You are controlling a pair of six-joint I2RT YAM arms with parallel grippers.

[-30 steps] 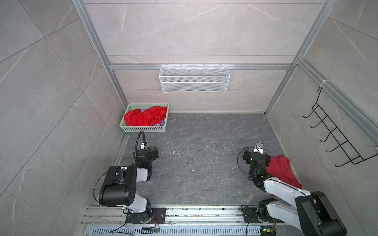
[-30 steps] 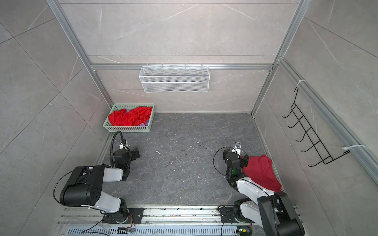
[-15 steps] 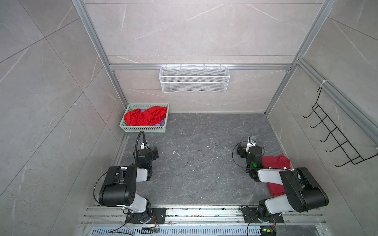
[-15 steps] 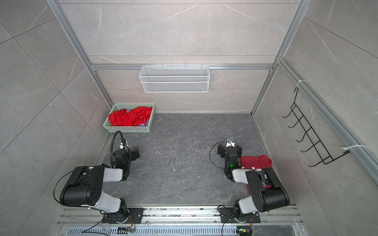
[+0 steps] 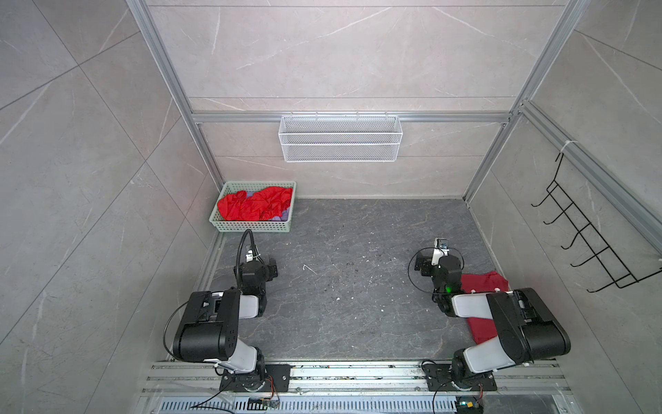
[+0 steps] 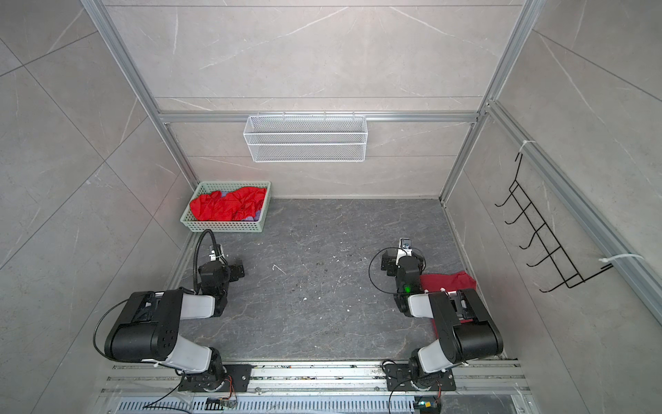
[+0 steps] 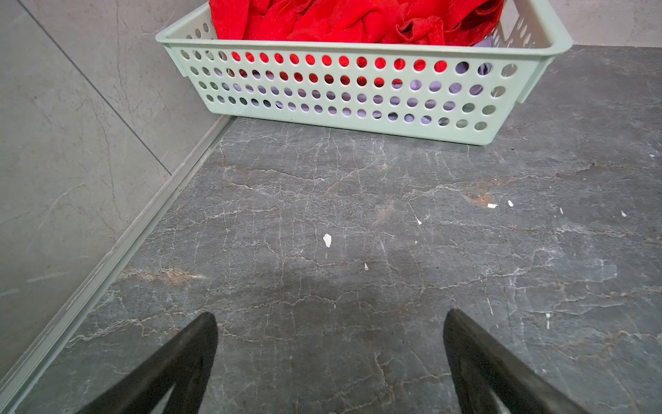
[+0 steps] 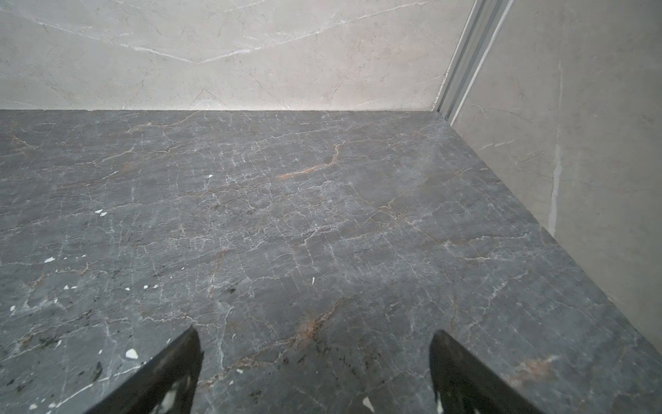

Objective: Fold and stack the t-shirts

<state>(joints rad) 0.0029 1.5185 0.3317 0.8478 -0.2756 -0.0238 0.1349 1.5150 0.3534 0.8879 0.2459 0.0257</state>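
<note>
While both claws stand spread wide with nothing between their jaws, the work is split across the two sides of the worktop (image 5: 351,286). The dark crimson t-shirt (image 5: 481,283) lies at the right edge beside the side wall, partly hidden under the right arm (image 5: 516,322). Whether its fold is neat cannot be told from here. The other red t-shirts (image 5: 256,206) sit crumpled in the pale green basket (image 5: 250,225) in the far left corner, over a lilac cloth (image 5: 281,216). The left claw (image 7: 329,315) hovers low over bare stone, facing the basket's near wall. The right claw (image 8: 314,331) points at bare worktop toward the far right corner, just beside the crimson shirt but not touching it.

The step in hand looks like fetching the next shirt, most likely a job for the left claw. To do it well, come in from above the rim rather than at the perforated wall. Pinch one raised ridge of red cloth only, then lift high enough that the whole shirt clears the rim before carrying it to the open middle. Watch that the lilac cloth does not ride up with it and that the light basket is not dragged — once the shirt hangs free, the right claw could take a second corner to spread it flat for folding.
</note>
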